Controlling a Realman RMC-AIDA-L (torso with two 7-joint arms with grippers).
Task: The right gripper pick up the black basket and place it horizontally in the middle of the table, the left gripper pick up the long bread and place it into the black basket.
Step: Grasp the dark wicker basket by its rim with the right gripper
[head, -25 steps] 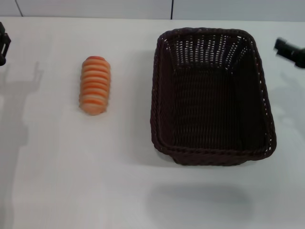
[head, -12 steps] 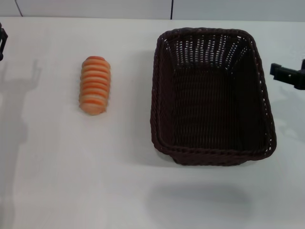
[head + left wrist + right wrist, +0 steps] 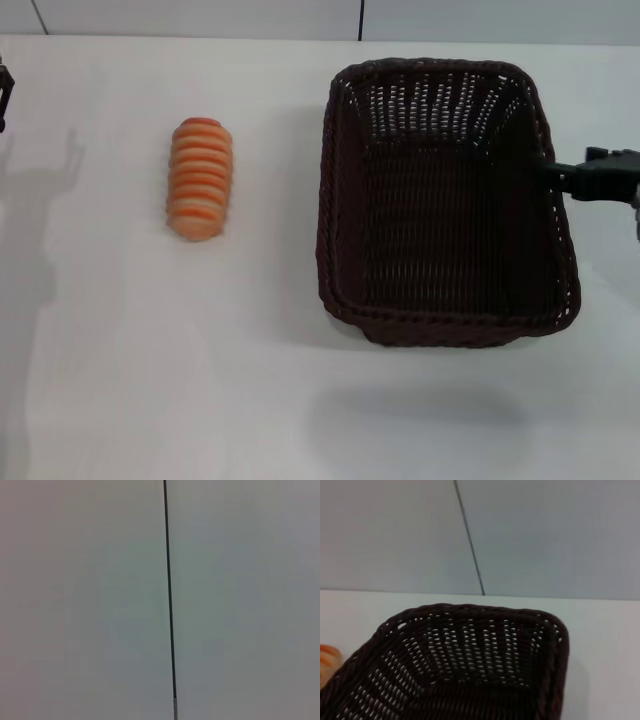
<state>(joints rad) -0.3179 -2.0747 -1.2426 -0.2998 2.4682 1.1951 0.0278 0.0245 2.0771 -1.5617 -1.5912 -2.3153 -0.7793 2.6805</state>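
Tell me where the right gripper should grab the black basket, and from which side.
Best bet: the braided rim of the black basket on its right long wall, approached from the right. The right gripper is already at that rim, and the sloping open-weave wall is thin enough for a finger on each side.

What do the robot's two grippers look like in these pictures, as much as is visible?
Little shows. The right gripper appears as black, angular, bar-like parts at the head view's right edge, beside the basket. The left gripper is only a small black blocky piece at the left edge. No cables, markings or arm housings are visible, and neither wrist view shows fingers.
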